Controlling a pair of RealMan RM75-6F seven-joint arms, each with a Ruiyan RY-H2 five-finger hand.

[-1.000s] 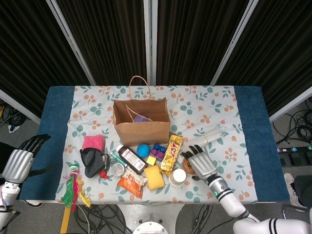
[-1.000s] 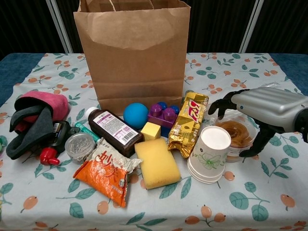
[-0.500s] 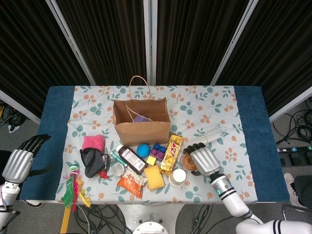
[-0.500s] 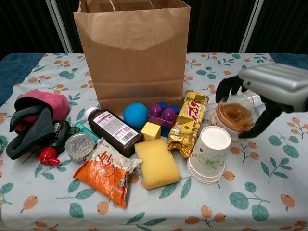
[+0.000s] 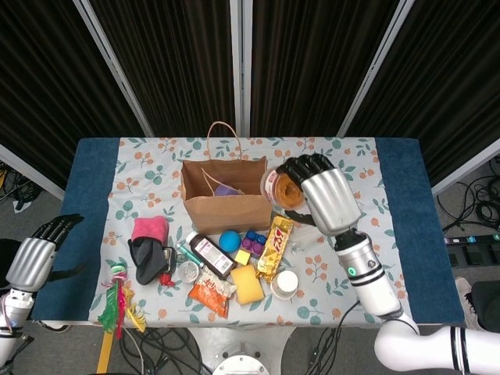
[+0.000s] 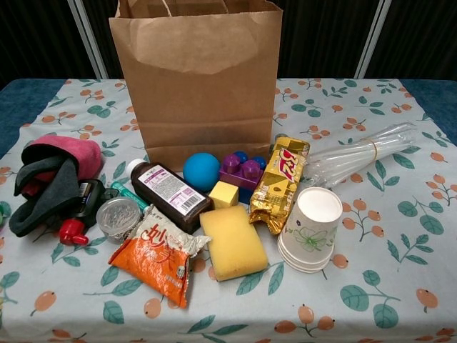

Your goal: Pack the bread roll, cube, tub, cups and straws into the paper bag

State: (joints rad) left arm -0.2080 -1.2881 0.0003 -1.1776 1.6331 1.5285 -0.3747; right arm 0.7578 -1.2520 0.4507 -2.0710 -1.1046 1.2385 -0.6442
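In the head view my right hand (image 5: 322, 195) is raised beside the right end of the brown paper bag (image 5: 226, 205) and grips a clear tub (image 5: 280, 189) with brown contents. The chest view shows the bag (image 6: 196, 78) but not this hand. On the cloth in front of the bag lie a small yellow cube (image 6: 223, 194), a stack of paper cups (image 6: 308, 230) and a bundle of clear straws (image 6: 357, 156). The cube (image 5: 243, 256) and cups (image 5: 284, 284) also show from above. My left hand (image 5: 33, 256) hangs off the table's left edge, fingers apart, holding nothing.
Around the cube lie a gold snack packet (image 6: 280, 184), yellow sponge (image 6: 232, 243), blue ball (image 6: 201, 171), purple bricks (image 6: 241, 170), brown bottle (image 6: 168, 193), orange packet (image 6: 158, 259) and pink-and-black cloth (image 6: 53, 175). Something purple (image 5: 226, 190) lies inside the bag.
My right hand closed around the tub on the table, lifted it and carried it up and back to the bag's right end, leaving the chest view. The left hand has not moved.
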